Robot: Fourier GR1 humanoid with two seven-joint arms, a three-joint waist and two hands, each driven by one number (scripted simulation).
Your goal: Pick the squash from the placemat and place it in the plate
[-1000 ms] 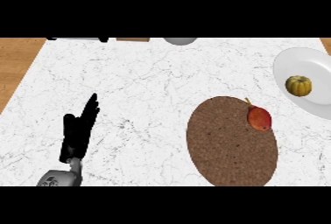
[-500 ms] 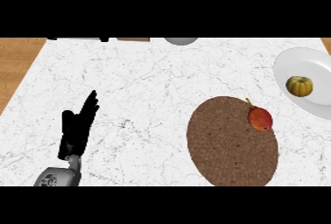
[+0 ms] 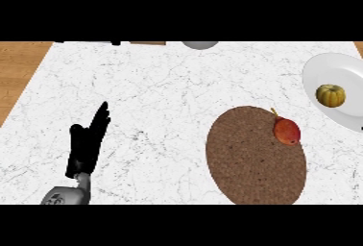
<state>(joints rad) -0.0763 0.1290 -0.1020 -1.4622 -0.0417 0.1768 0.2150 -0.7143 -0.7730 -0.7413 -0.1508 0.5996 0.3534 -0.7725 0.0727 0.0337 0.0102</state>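
Left robot hand point(image 3: 89, 141): located in the lower left of the frame, above the white marbled desk point(image 3: 177, 81). The grey forearm point(image 3: 66, 195) enters at the bottom edge, and the black hand extends from it toward the upper right. The fingers are straight and held close together, with the tips pointing up the frame. The thumb sits apart on the left side of the palm. The hand is open and holds nothing. It is well apart from every object on the desk.

Squash point(image 3: 330, 95): a yellow-green ribbed body lying on the white plate point(image 3: 327, 65) at the right edge of the frame, upper right area. The plate is partly cut off by the frame edge.

Placemat point(image 3: 249, 166): a brown oval in the lower right of the frame, below and left of the plate and just beside its rim. A red fruit point(image 3: 286, 131) with a short stem lies on its upper right part, near the mat's edge.

A grey round object point(image 3: 200, 44) shows at the top edge, centre. A wooden surface point(image 3: 17, 67) borders the desk at the upper left.
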